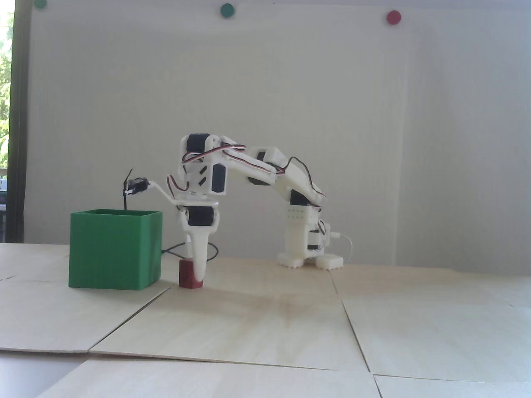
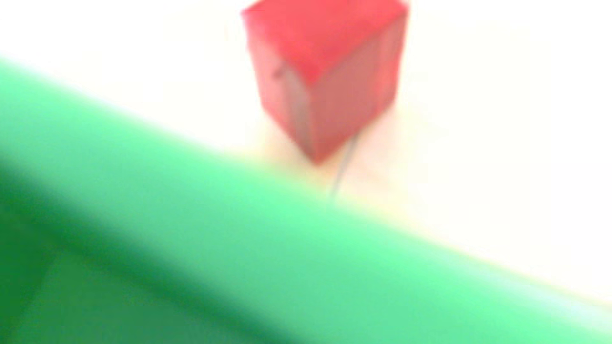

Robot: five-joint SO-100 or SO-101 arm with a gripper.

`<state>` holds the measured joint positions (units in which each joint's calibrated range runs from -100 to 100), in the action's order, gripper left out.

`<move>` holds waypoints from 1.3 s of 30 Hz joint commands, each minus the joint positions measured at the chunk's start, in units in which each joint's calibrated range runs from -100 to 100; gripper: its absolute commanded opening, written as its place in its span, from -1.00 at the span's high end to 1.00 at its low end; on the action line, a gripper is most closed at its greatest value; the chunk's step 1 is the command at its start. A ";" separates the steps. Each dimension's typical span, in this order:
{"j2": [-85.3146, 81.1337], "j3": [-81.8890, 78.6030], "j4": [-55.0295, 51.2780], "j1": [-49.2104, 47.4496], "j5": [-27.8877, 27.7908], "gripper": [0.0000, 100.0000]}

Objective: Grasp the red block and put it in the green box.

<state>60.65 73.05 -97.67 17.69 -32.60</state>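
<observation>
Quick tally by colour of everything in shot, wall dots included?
Red: 2, the red block and a red wall dot
Green: 3, the green box and two green wall dots
Total: 5

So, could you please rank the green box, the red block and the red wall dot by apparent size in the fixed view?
1. green box
2. red block
3. red wall dot, which hangs farther back, so its true size is unsure.

Gripper (image 1: 198, 277) points down w/ tip at the red block (image 1: 187, 273), on the table (image 1: 265, 323). Block sits just right of the green box (image 1: 114, 251); grip state unclear.
</observation>
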 commanded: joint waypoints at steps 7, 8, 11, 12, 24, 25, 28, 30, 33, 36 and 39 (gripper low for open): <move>-2.02 1.30 -1.74 -2.05 -0.51 0.51; -2.02 1.30 -1.74 -1.81 -0.51 0.51; -2.02 1.30 -1.74 -1.49 -0.46 0.51; -2.02 1.30 -1.74 -1.17 -0.41 0.51; -1.94 1.22 -1.74 1.09 -0.04 0.51; -1.94 1.22 -1.74 1.09 -0.04 0.51; -1.94 1.22 -1.74 1.65 0.01 0.51; -1.94 1.22 -1.74 1.81 0.01 0.51; -1.71 1.22 -1.74 1.81 0.01 0.51; -1.63 1.22 -1.74 1.73 -0.04 0.55; -1.39 1.22 -1.74 1.49 -0.04 0.81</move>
<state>60.65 73.05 -97.67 18.84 -32.60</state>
